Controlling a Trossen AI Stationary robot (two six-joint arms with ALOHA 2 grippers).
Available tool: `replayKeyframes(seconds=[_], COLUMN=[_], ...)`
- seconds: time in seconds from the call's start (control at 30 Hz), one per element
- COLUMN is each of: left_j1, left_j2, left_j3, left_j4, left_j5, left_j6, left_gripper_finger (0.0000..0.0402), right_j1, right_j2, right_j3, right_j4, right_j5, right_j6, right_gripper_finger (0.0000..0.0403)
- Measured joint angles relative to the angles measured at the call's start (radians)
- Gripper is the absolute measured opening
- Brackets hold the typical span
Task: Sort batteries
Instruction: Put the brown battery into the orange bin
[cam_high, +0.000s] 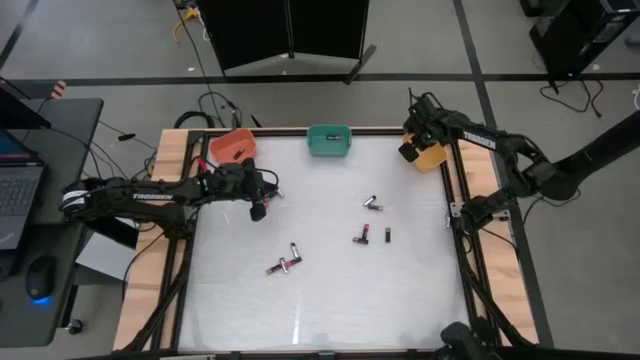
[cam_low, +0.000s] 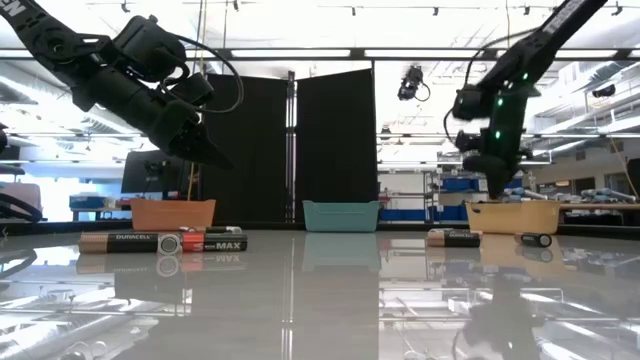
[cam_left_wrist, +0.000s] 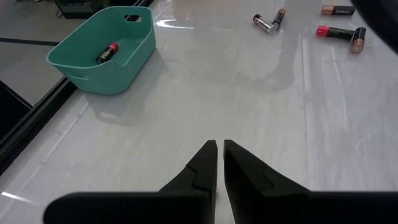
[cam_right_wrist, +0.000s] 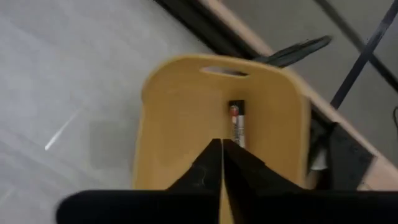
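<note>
Looking down from above, the right gripper (cam_high: 408, 150) hangs over the yellow bin (cam_high: 432, 158) at the table's far right corner, while the left gripper (cam_high: 258, 211) hovers near the orange bin (cam_high: 232, 145); loose batteries (cam_high: 372, 203) lie mid-table.

At table height, Duracell cells (cam_low: 118, 241) rest on the surface.

Past the left wrist's nearly closed, empty fingers, the teal bin (cam_left_wrist: 87, 68) holds one red-tipped battery (cam_left_wrist: 106, 53).

The right wrist's fingers are pinched together, empty, above a battery (cam_right_wrist: 236, 123) lying in the yellow bin, probably just dropped.

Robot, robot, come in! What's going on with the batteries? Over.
Right gripper shut, empty, over yellow bin; one battery inside. Left gripper shut, empty, above table. Loose batteries wait; nothing blocking.
</note>
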Motion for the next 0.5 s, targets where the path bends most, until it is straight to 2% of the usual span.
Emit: replayKeyframes(seconds=[0.23, 0.5], left_j1=[0.000, -0.026], left_j2=[0.000, 0.000], left_j3=[0.000, 0.000], left_j4=[0.015, 0.034], left_j5=[0.013, 0.063], left_j6=[-0.024, -0.051], left_gripper_finger=[0.0035, 0.0035], right_j1=[0.100, 0.318], right_j2=[-0.185, -0.340], right_j3=[-0.014, -0.097], right_j4=[-0.030, 0.027], right_j5=[-0.045, -0.054], right_j6=[0.059, 0.169], right_gripper_finger=[0.0015, 0.0013])
